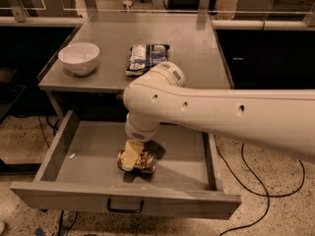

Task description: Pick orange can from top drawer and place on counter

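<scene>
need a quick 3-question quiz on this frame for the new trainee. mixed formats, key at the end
1. True or false: the orange can lies on the counter.
2. What else is on the counter with the white bowl? A) a foil snack bag B) a mug C) a sponge
3. Fill in: the hand is down inside the open top ____, right at the can.

Key
1. False: the can lies in the top drawer.
2. A
3. drawer
</scene>
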Robot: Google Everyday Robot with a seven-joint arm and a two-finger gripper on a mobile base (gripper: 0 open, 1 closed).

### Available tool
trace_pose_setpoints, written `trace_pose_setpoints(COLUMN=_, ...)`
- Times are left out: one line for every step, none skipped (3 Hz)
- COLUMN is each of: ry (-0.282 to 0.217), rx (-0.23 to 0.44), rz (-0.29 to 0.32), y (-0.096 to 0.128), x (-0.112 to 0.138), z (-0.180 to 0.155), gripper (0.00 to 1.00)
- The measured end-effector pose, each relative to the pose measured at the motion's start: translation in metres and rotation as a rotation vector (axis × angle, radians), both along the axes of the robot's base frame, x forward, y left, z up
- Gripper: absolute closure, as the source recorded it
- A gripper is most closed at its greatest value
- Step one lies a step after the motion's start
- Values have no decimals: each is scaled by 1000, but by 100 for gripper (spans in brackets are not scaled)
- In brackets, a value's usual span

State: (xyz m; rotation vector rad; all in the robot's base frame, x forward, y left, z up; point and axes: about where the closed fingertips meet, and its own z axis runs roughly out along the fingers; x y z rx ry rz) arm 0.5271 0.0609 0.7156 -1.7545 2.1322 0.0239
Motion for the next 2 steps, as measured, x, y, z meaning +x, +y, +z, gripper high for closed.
trace_pose_setpoints(ry=17, rx=10, rz=-10, y=8, x=9, z=-16, gripper=0)
trace_pose_setpoints(ry=60, rx=19, rz=-24, y=12, x=8, z=-38, gripper=0)
